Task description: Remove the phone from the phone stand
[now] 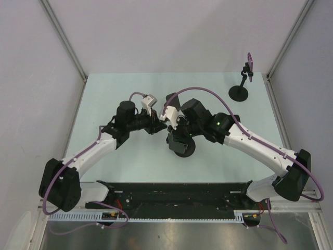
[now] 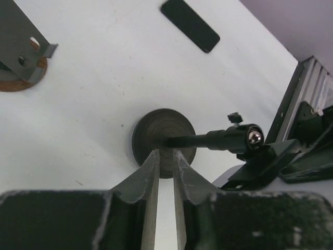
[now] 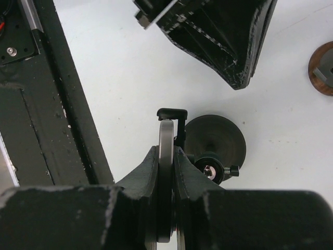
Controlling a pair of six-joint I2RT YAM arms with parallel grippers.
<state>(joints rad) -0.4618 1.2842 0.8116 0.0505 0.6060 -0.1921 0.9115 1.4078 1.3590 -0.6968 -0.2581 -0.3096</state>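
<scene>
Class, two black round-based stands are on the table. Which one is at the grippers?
The central stand, where the left gripper and right gripper meet; the other stand is alone by the far right corner.

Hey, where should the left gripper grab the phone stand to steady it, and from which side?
Grip the thin stem just above the round base, coming from the left arm's side, away from the phone that the right gripper clamps. The rod is slim enough for the jaws; the flat disc is probably too wide.

Phone stand (image 1: 183, 149) at table (image 1: 130, 94) centre, phone (image 3: 165, 156) in its clamp. Second stand (image 1: 239, 92) at 2 o'clock, far corner.
</scene>
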